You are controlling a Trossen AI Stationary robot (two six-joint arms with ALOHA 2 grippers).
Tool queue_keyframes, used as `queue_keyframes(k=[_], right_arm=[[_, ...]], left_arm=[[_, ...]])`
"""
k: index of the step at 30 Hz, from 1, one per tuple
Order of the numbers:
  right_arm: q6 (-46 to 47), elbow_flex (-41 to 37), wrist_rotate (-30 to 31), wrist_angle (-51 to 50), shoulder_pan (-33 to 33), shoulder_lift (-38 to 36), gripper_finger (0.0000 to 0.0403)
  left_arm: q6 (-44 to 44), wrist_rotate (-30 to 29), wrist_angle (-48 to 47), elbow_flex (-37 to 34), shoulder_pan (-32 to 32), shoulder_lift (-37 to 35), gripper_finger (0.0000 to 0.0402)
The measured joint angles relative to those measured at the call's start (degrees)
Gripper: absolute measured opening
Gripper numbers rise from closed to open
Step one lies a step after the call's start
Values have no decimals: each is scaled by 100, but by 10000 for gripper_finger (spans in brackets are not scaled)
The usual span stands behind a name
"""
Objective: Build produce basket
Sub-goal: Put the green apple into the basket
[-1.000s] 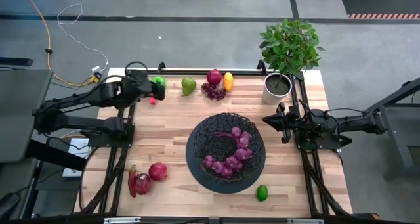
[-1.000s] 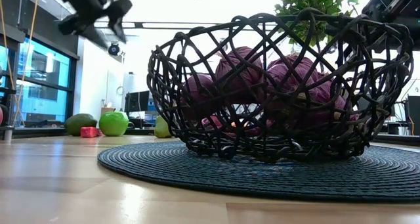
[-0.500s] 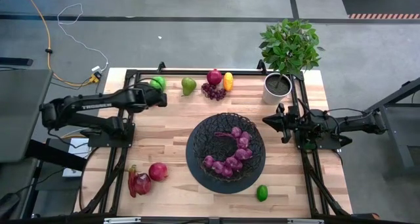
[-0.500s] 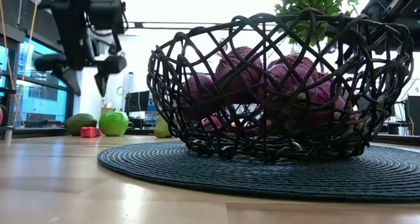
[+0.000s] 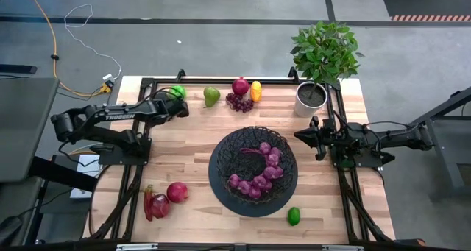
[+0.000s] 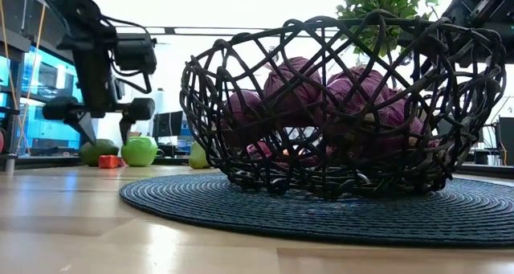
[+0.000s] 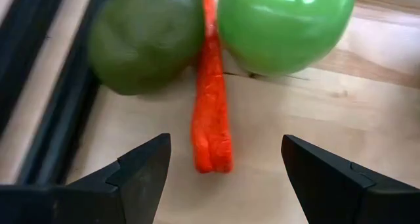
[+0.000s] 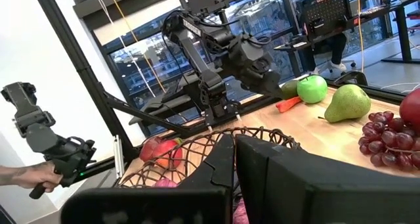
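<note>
Your left gripper (image 7: 223, 168) hangs low over the far-left corner of the table (image 5: 184, 144), fingers spread wide and holding nothing. Directly between them lies a small orange-red carrot-like piece (image 7: 211, 112), flat on the wood, its far end wedged between a green apple (image 7: 283, 27) and a duller green fruit (image 7: 146, 43) that looks like an avocado. From table height, the fingertips (image 6: 85, 123) hover just above that cluster. Your right gripper (image 5: 300, 135) waits at the right edge of the table, beside the basket (image 5: 252, 170), fingers pressed together, empty. The basket sits mid-table on a dark round mat (image 6: 241, 210) with purple onions (image 5: 259, 174) already inside. Along the far edge: green pear (image 5: 211, 96), a pomegranate (image 5: 240, 86), a grape bunch (image 5: 238, 102), a yellow-orange fruit (image 5: 255, 90). Near edge: red pepper (image 5: 150, 202), red apple (image 5: 176, 191), lime (image 5: 294, 216). A potted plant (image 5: 321, 59) stands in the far-right corner.
</note>
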Motion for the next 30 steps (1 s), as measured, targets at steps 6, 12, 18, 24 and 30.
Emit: queue_keyframes(k=[6,12,18,24,30], right_arm=[[0,0,2,-8,0,0,0],[-2,0,6,-13,1,0,0],[-2,0,22,-14,1,0,0],[-2,0,22,-15,0,0,0],[-2,0,20,-15,1,0,0]], left_arm=[[274,61,242,0,61,-72,282],[499,13,93,0,61,-177,282],[884,61,174,0,61,-189,282],[928,223,187,0,61,-189,282],[1215,346,179,0,61,-189,282]])
